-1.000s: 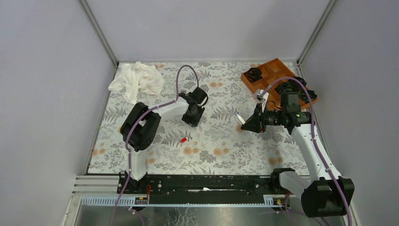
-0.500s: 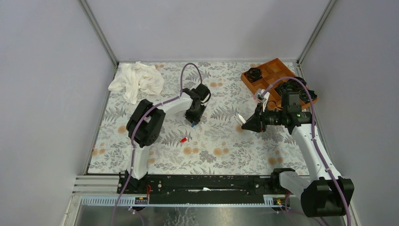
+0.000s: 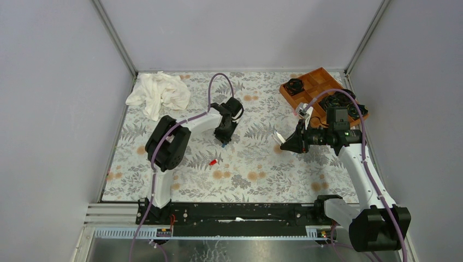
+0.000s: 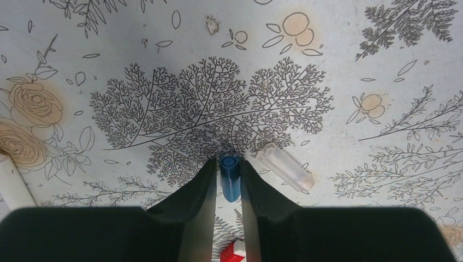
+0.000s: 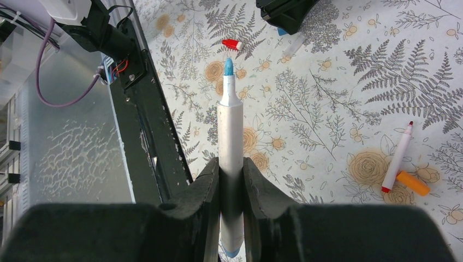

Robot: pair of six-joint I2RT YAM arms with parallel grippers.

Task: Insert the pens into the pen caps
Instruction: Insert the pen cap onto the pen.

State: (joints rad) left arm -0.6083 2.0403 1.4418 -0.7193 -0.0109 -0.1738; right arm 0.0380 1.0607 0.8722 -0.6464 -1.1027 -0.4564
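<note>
My left gripper (image 4: 228,162) is closing on a small blue pen cap (image 4: 230,180) at the middle of the table, its open end facing away from the wrist. A clear cap (image 4: 285,168) lies just right of it and a red cap (image 4: 233,252) nearer the wrist. My right gripper (image 5: 231,162) is shut on a white pen (image 5: 230,120) with a blue tip, held level above the table and pointing toward the left gripper (image 3: 224,139). Another white pen (image 5: 397,158) with a red tip lies beside an orange cap (image 5: 413,183).
A crumpled white cloth (image 3: 158,93) sits at the back left. An orange tray (image 3: 314,82) holding black rosette objects stands at the back right. The black rail (image 3: 235,213) with both arm bases runs along the near edge.
The left gripper has shifted slightly right and its jaws have narrowed onto the blue cap. The right arm and its pen have stayed put.
</note>
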